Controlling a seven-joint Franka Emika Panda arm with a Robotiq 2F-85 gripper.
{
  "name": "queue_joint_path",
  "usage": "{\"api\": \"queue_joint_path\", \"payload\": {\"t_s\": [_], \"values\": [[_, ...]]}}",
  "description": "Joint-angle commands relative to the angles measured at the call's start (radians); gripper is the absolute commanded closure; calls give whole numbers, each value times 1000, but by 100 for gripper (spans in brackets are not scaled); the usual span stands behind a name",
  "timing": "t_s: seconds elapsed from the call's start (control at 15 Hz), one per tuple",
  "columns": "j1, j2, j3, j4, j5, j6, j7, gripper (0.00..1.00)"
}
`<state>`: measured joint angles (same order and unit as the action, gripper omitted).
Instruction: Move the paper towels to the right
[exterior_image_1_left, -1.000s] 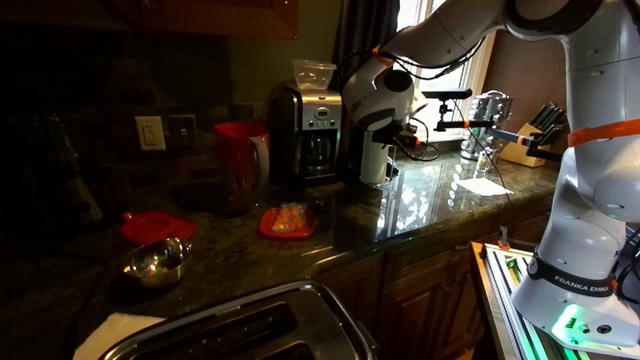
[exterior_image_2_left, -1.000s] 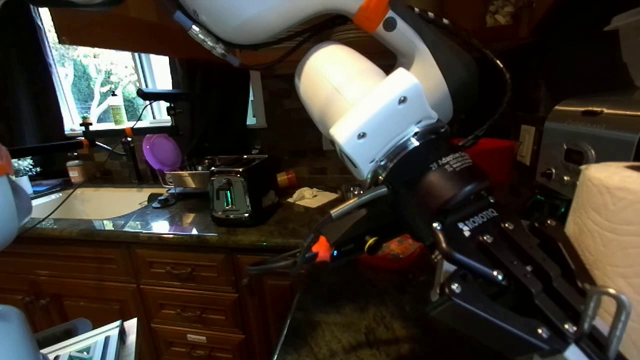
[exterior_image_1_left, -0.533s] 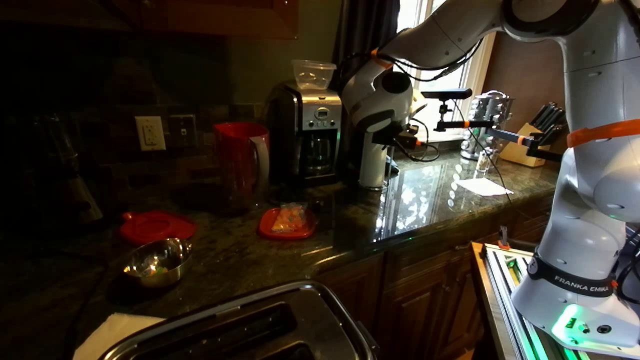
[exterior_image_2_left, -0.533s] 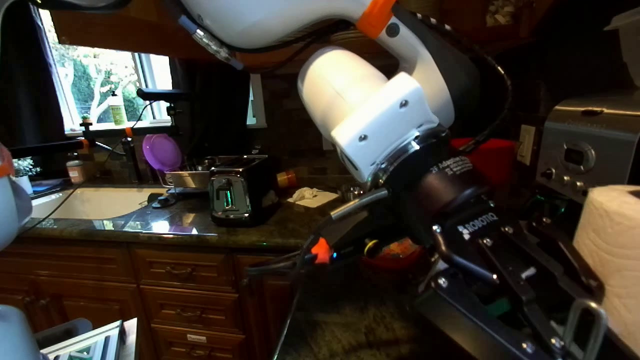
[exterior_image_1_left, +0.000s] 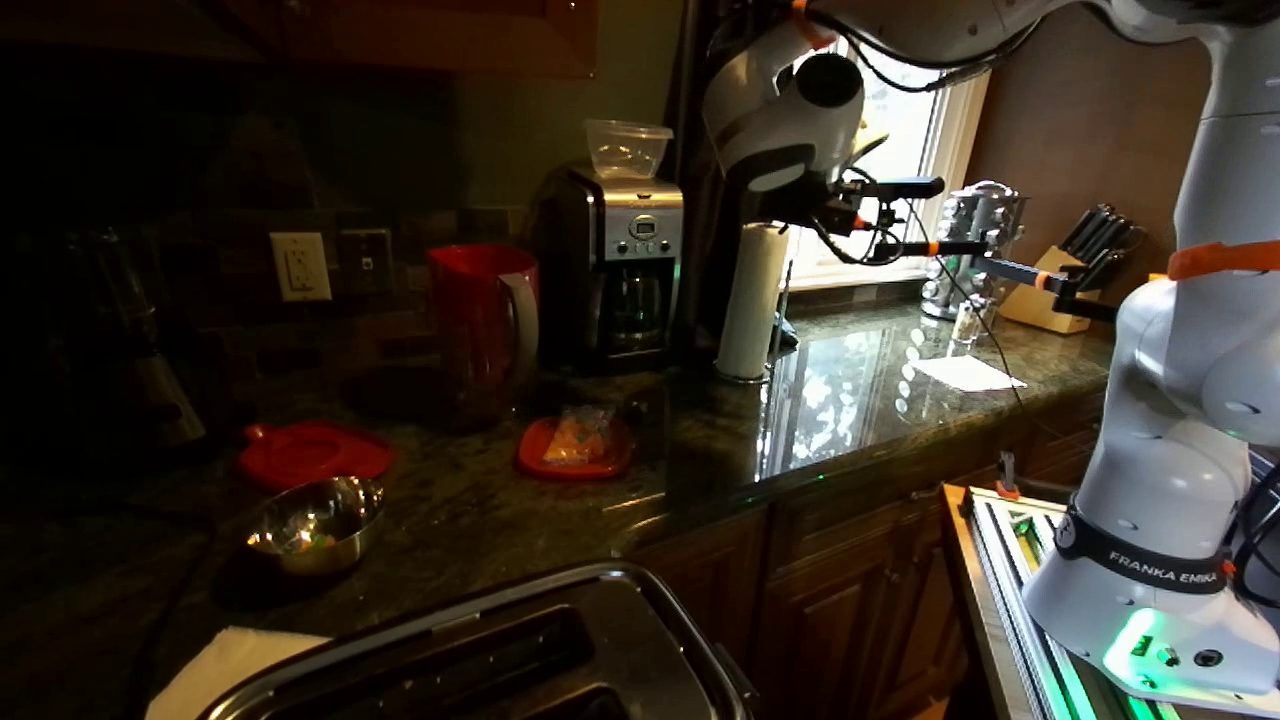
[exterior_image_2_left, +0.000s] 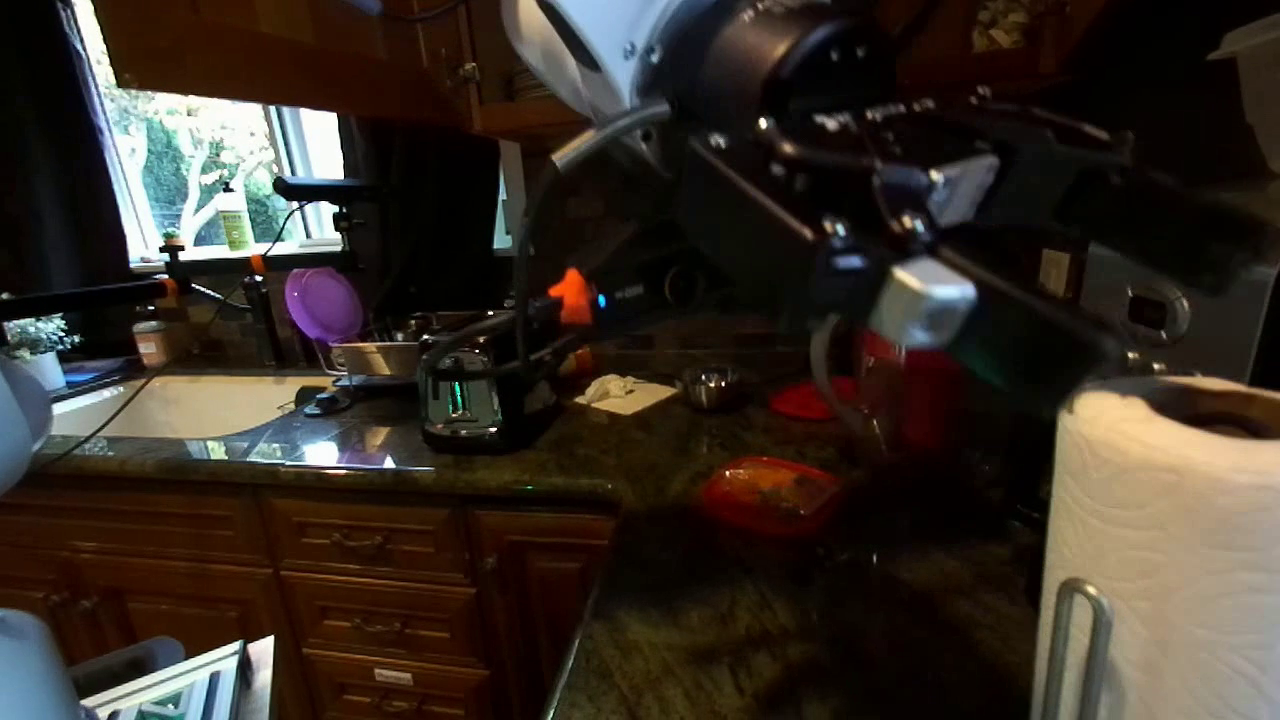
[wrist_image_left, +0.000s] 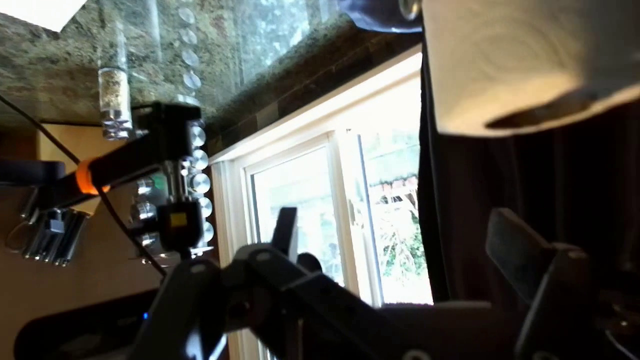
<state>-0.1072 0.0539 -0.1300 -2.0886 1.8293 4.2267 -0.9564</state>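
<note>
The paper towels (exterior_image_1_left: 752, 300), a white roll, stand on the counter to the right of the coffee maker, the top leaning slightly right. Up close in an exterior view, the roll (exterior_image_2_left: 1150, 550) shows its hollow core and the holder's metal wire loop (exterior_image_2_left: 1080, 640) beside it. In the upside-down wrist view the roll (wrist_image_left: 500, 65) lies beyond the fingers, apart from them. My gripper (wrist_image_left: 394, 234) is open, its fingers wide apart with only window and curtain showing between them. It hangs above the roll's top.
The coffee maker (exterior_image_1_left: 640, 250) carries a clear plastic tub (exterior_image_1_left: 627, 148). A red pitcher (exterior_image_1_left: 480, 320) and red dish (exterior_image_1_left: 575, 447) sit further left. A camera mount (exterior_image_1_left: 900, 215) reaches across near the window. A white sheet (exterior_image_1_left: 968, 373) and knife block (exterior_image_1_left: 1050, 295) are at right.
The roll came down slightly between the earlier frames. My gripper has since opened, let go at the roll and risen well above where it was, swinging up and away.
</note>
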Motion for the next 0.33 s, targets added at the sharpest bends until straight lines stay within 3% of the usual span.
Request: {"api": "queue_joint_path", "payload": {"t_s": [0.0, 0.13, 0.2, 0.27], "values": [[69, -221, 82, -189, -42, -5, -19, 0], [110, -295, 135, -267, -35, -11, -23, 0], [70, -185, 93, -135, -22, -5, -26, 0], [86, -213, 111, -161, -22, -5, -23, 0]]}}
